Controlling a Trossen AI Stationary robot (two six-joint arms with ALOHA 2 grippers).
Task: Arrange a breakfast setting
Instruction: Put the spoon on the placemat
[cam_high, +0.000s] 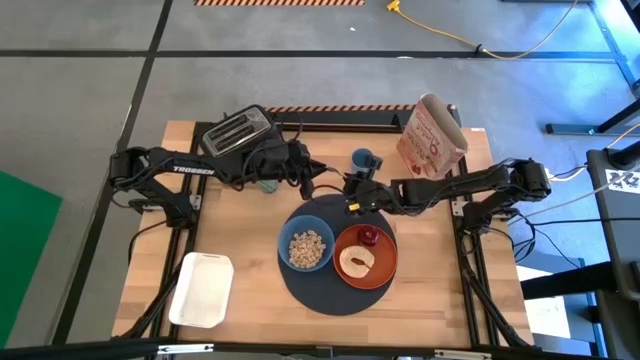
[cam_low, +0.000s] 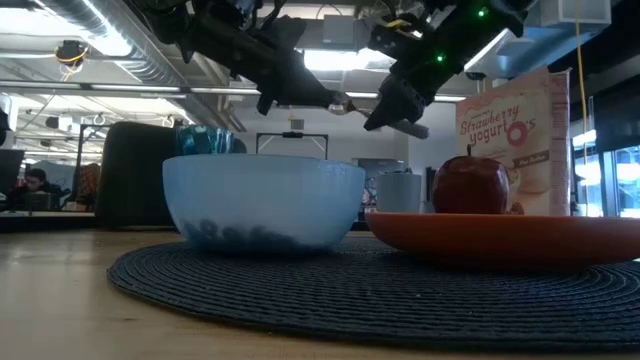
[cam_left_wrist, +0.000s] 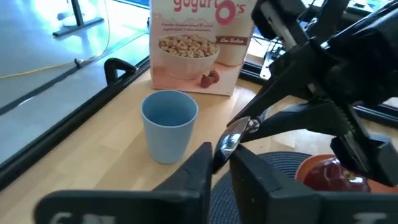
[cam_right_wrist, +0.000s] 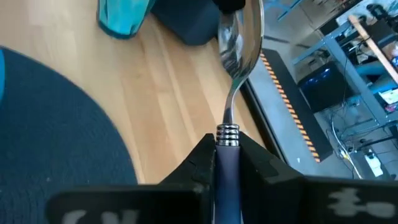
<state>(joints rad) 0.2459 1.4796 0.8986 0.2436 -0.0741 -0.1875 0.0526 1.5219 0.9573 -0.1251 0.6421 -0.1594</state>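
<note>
A purple-handled spoon (cam_low: 352, 104) hangs in the air between my two grippers, above the table's far middle. My left gripper (cam_left_wrist: 225, 154) is shut on its metal bowl; my right gripper (cam_right_wrist: 227, 149) is shut on its handle. On the dark blue-grey mat (cam_high: 312, 292) stand a blue bowl (cam_high: 306, 248) of cereal and an orange plate (cam_high: 388, 272) bearing round toasted bread (cam_high: 356, 262) and a dark-red fruit (cam_high: 370, 236). The teal glass (cam_right_wrist: 123, 15) stands on the table by the toaster, under my left arm. My left gripper pinches the spoon's shiny bowl (cam_left_wrist: 229, 140) between its two fingers. The fingers come almost level from the table's left side. The spoon is clear of the table. My right gripper pinches the purple handle (cam_right_wrist: 227, 163) just behind the ribbed metal collar, between its two fingers. The fingers come from the table's right side, slanting down, and lie along the spoon. The bowl end points away from them.
A black toaster (cam_high: 238, 130) stands at the far left, a red-and-white cereal box (cam_high: 432, 137) at the far right, a light blue cup (cam_left_wrist: 169, 124) between them. A white tray (cam_high: 203, 289) lies near the left front edge.
</note>
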